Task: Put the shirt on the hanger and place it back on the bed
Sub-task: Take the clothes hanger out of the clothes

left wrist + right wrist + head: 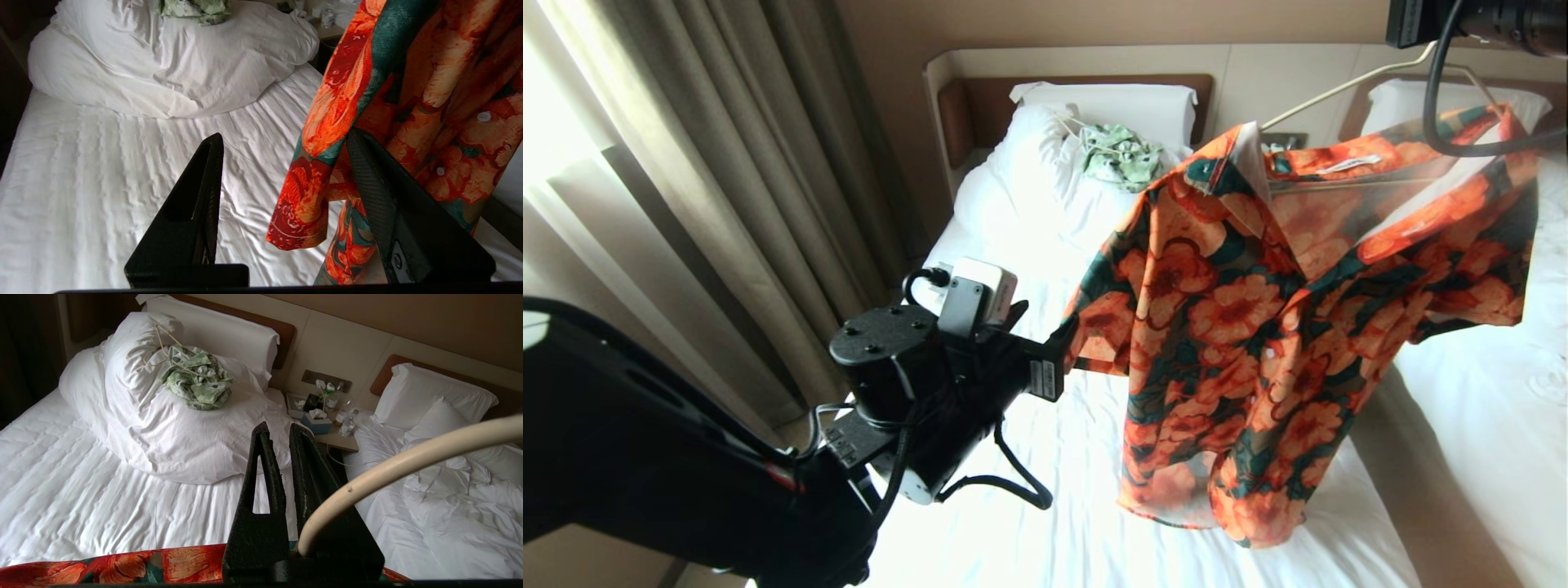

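Note:
The shirt [1258, 327], orange-flowered with dark green leaves, hangs on the cream hanger [1339, 86] in the air over the bed [1029, 457]. My right gripper [280, 426] is shut on the hanger [408, 461] near its hook, up at the top right of the head view. In the right wrist view the shirt [102, 567] shows just below it. My left gripper [1062, 343] stands open at the shirt's left sleeve. In the left wrist view the sleeve [302, 212] hangs loose between the spread fingers of the left gripper [284, 134], against one of them.
A pale green-and-white garment [1121, 155] lies on the bunched duvet [171, 428] by the headboard. Curtains [686, 163] hang on the left. A second white bed [1486, 392] stands on the right, with a nightstand [331, 437] holding a tissue box and bottles between the beds.

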Robot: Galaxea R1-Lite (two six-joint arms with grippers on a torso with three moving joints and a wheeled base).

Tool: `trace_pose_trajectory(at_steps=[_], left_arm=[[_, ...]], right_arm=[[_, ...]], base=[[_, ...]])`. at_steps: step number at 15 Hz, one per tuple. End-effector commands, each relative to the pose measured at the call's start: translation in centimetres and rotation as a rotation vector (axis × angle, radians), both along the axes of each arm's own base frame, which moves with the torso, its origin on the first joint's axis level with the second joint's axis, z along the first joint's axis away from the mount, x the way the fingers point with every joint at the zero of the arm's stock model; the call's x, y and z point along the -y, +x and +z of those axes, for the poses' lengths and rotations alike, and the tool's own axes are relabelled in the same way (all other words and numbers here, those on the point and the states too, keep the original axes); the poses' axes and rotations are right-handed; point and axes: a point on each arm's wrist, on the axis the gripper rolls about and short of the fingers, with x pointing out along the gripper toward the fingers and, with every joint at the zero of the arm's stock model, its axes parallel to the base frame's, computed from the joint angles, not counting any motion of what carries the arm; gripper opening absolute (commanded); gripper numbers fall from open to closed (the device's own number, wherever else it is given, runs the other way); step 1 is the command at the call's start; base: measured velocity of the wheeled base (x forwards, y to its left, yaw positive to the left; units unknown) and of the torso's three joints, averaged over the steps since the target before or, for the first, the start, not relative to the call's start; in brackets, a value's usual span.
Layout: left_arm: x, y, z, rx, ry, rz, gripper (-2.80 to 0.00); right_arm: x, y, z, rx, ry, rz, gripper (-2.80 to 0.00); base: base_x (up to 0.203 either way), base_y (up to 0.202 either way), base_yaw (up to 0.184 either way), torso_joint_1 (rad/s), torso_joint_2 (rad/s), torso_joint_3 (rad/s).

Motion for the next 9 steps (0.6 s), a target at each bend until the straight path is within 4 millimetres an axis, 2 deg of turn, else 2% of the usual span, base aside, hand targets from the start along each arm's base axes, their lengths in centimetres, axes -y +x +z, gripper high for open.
trace_pose_trajectory(at_steps=[1,4,5,7,9], left_arm=[[-2.3,-0.5,0.7,0.053,-0.046,0.046,0.0],[-7.4,-1.7,0.1,0.024,-0.069,0.147,0.0],[-9.3,-2.6,0.1,0.01,-0.087,0.167,-2.8],[-12.0,-5.1,-0.1,-0.017,-0.126,0.175,-2.8],[-13.6,-7.5,-0.4,-0.059,-0.214,0.155,-2.8]], right_arm=[[0.0,0.0,0.2,0.01,0.001,-0.001,-2.8],[-0.1,0.1,1.8,0.091,0.023,-0.003,-2.8],[-0.2,0.5,2.4,0.154,0.029,-0.009,-2.8],[-0.6,1.8,2.4,0.235,-0.027,-0.048,-2.8],[-0.6,3.0,2.0,0.269,-0.04,-0.063,-2.8]], base=[[0.0,0.0,0.0,0.0,0.0,0.0],[0.0,0.0,0.0,0.0,0.0,0.0],[0.0,0.0,0.0,0.0,0.0,0.0],[0.0,0.0,0.0,0.0,0.0,0.0],[0.0,0.0,0.0,0.0,0.0,0.0]])
